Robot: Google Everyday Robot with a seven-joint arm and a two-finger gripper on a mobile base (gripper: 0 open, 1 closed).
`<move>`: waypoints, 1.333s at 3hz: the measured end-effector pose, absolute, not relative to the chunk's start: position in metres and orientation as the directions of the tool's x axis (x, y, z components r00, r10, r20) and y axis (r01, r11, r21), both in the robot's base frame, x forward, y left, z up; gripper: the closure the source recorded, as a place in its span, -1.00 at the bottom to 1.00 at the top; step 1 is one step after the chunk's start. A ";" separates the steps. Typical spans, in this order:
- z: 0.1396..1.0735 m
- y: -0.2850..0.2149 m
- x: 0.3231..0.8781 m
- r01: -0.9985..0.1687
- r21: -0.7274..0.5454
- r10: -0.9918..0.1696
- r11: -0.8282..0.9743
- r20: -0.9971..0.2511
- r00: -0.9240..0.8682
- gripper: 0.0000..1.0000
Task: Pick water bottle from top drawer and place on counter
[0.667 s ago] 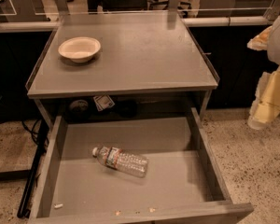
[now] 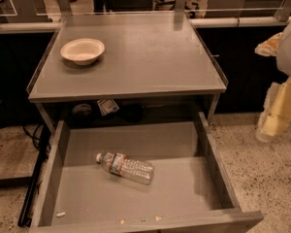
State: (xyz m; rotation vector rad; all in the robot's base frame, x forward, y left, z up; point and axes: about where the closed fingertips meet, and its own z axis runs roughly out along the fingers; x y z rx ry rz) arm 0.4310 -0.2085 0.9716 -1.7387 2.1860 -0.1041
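The water bottle (image 2: 127, 167) lies on its side on the floor of the open top drawer (image 2: 184, 188), white cap pointing left, a little left of the drawer's middle. The counter (image 2: 145, 57) is the grey tabletop above the drawer. My gripper (image 2: 271, 123) hangs at the right edge of the view, outside the drawer and to the right of the counter, well apart from the bottle. It holds nothing that I can see.
A pale bowl (image 2: 82, 50) stands on the counter's back left. A small dark object and a tag (image 2: 107, 106) sit in the shelf behind the drawer. A long pale ledge (image 2: 242, 21) with metal posts runs behind. Speckled floor lies to the right.
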 end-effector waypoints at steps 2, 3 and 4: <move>0.920 -0.154 0.408 -0.933 -0.311 -0.942 0.183 -0.328 -0.075 -1.00; 0.874 -0.107 0.417 -0.943 -0.292 -0.912 0.159 -0.410 -0.027 -1.00; 0.852 -0.067 0.426 -0.953 -0.274 -0.891 0.130 -0.455 0.009 -1.00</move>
